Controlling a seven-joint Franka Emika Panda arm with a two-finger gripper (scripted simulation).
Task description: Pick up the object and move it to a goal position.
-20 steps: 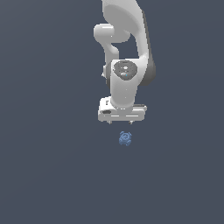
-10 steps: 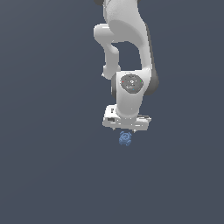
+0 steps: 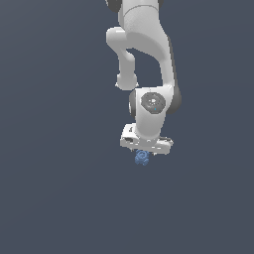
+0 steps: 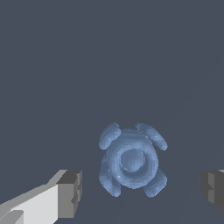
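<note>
The object point(image 4: 130, 162) is a small blue knobbly item with a round raised centre and several rounded lobes, lying on the flat dark grey surface. In the exterior view the object point(image 3: 142, 158) peeks out just under the white hand of the arm. My gripper point(image 4: 142, 188) hangs right above it with its jaws wide apart, one grey pad point(image 4: 72, 192) on each side of the object and neither touching it. In the exterior view the gripper point(image 3: 145, 152) has its fingertips just showing below the hand.
The white Panda arm point(image 3: 149, 64) reaches down from the top of the exterior view. A plain dark grey floor point(image 3: 59, 188) surrounds the object on every side, with no other items showing.
The arm has lowered and tilted, bringing the hand down to just above the object; the gap seen earlier between hand and object is gone in the exterior view. The object has not moved.
</note>
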